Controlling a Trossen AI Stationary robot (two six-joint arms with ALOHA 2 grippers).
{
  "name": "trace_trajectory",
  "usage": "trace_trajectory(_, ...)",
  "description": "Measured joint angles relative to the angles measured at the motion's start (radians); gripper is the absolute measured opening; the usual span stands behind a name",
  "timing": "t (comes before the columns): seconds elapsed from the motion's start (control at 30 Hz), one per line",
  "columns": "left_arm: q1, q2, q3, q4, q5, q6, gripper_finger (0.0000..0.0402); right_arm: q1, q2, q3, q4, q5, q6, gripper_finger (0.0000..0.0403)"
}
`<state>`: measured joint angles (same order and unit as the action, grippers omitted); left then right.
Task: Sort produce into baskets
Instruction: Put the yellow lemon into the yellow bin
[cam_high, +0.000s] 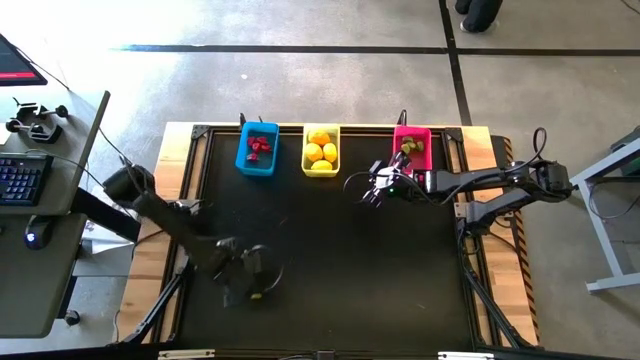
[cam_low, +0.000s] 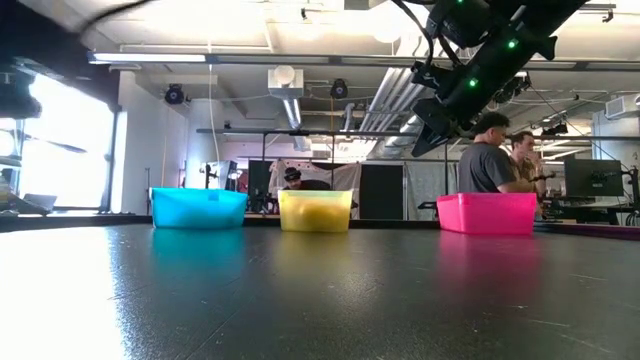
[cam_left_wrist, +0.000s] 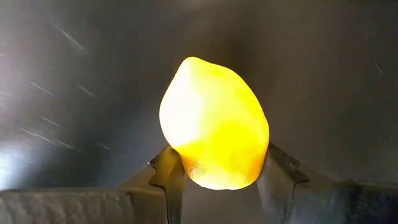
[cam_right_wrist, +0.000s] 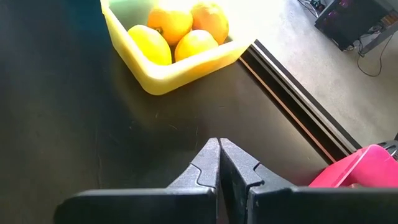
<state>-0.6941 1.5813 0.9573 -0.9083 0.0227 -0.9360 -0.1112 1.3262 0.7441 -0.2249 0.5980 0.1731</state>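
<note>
High view: sitting in 1 row along the far edge of the black table (cam_high: 330, 260), 3 baskets: blue basket (cam_high: 257, 149) holding red berry bits (cam_high: 260, 146), yellow basket (cam_high: 321, 150) holding oranges and a lemon, pink basket (cam_high: 412, 148) holding olive-green bits (cam_high: 411, 146). Reaching over the near left part of the table, left gripper (cam_high: 254, 290), with a yellow spot showing at its tip. Hanging just in front of the pink basket, between it and the yellow one, right gripper (cam_high: 372, 190).

Low view: standing side by side at the table's far edge, the same 3 baskets, blue (cam_low: 198, 208), yellow (cam_low: 315, 211), pink (cam_low: 487, 213). Hanging above the pink one, the right arm. Standing in the room beyond, 2 people (cam_low: 495, 155).

Left wrist view: grasping a loose lemon (cam_left_wrist: 214, 123), fingers (cam_left_wrist: 169, 175) pressing on both of its sides, dark table behind.

Right wrist view: clenched with nothing between, right fingertips (cam_right_wrist: 208, 163) touching each other above bare table. Lying ahead, yellow basket (cam_right_wrist: 168, 76) with 3 oranges and 1 lemon; showing at the edge, a corner of the pink basket (cam_right_wrist: 364, 165).
</note>
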Motion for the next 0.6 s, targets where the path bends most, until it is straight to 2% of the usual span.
trace_trajectory(0.13,0.153,-0.041,0.000,-0.031,-0.081,0.168,0.0126,0.000,0.000,0.000,-0.015,0.000,0.008,0.0000)
trace_trajectory(0.27,0.358,-0.078,0.000,0.006,-0.151,0.377,0.0126,0.000,0.000,0.000,-0.018,0.000,0.010,0.0000)
trace_trajectory(0.43,0.612,-0.093,0.000,0.109,-0.159,0.626,0.0126,0.000,0.000,0.000,-0.026,0.000,0.027,0.0000)
trace_trajectory(0.6,0.809,-0.086,0.010,0.182,-0.159,0.801,0.0126,-0.002,0.000,0.000,-0.028,0.000,0.024,0.0000)
